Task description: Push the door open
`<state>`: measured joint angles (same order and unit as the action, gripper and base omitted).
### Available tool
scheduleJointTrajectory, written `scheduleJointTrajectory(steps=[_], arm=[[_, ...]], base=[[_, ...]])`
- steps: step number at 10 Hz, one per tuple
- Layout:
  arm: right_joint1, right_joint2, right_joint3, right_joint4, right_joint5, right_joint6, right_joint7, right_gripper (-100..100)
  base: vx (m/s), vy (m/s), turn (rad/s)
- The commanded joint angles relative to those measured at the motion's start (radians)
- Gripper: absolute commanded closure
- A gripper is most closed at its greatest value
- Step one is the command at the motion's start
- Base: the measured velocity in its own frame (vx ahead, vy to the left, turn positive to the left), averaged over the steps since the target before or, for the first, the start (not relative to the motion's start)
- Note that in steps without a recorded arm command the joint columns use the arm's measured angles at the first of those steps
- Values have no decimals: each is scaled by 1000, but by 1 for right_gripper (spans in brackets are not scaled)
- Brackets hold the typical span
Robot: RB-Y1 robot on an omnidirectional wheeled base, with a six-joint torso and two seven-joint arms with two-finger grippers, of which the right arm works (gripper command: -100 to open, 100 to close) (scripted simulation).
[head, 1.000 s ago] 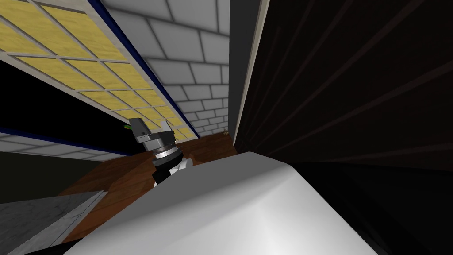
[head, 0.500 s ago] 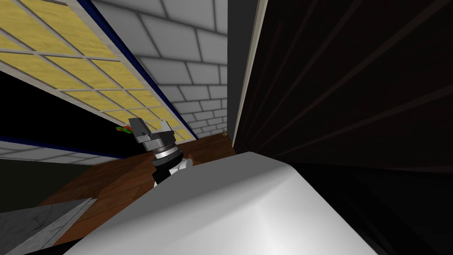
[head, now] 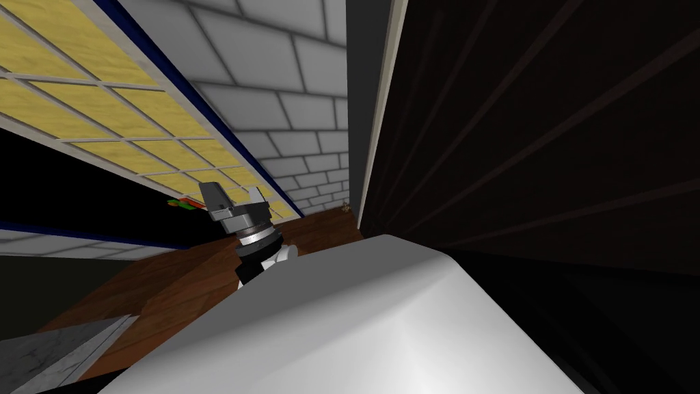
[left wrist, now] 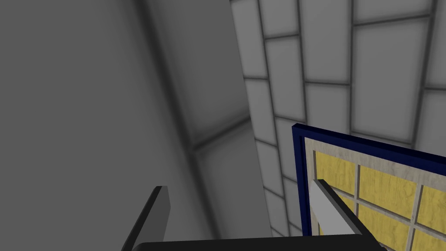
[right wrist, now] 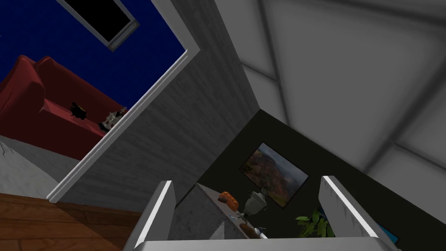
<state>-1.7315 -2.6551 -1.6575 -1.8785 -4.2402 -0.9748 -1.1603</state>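
My left end effector [left wrist: 240, 185] is holding its two fingers apart. It is pointing toward a window [left wrist: 379, 191] with yellow panes and a blue frame. A white brick wall [left wrist: 326, 65] is running behind the window. In the head view this end effector is sticking up over the brown wood floor [head: 178, 287].

The door [head: 547, 137] is standing close on my right side. It is a big dark sheet with thin lines, and a pale strip [head: 380, 123] is running along its edge on the brick wall's side. The left end effector is staying apart from the door.

My right end effector [right wrist: 248, 181] is holding its fingers apart too. Past them a grey table [right wrist: 196, 218] is carrying an orange thing [right wrist: 228, 199] and a silver pot [right wrist: 256, 202]. A picture [right wrist: 274, 174] is hanging on the dark wall behind, and a red sofa [right wrist: 39, 104] is sitting well apart from the table.
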Motion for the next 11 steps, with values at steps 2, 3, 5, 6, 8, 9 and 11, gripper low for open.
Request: scheduleJointTrajectory(steps=[2,3,5,6,8,9,11], arm=[[-30,-28,-21,15,-54,-9,-21,-100],[-41,-39,-29,22,-76,-12,-27,-100],[-63,-61,-45,35,-119,-17,-39,-100],[-75,-72,-53,42,-141,-20,-45,-100],[-97,-94,-69,55,-184,-26,-58,-100],[-108,-105,-76,62,-206,-29,-64,-100],[-131,-127,-92,75,-249,-35,-76,-100]], base=[[60,-78,-12],[55,-75,-14],[41,-95,-18],[47,-94,-6],[69,-82,-19],[15,-43,-21],[28,-67,-31]])
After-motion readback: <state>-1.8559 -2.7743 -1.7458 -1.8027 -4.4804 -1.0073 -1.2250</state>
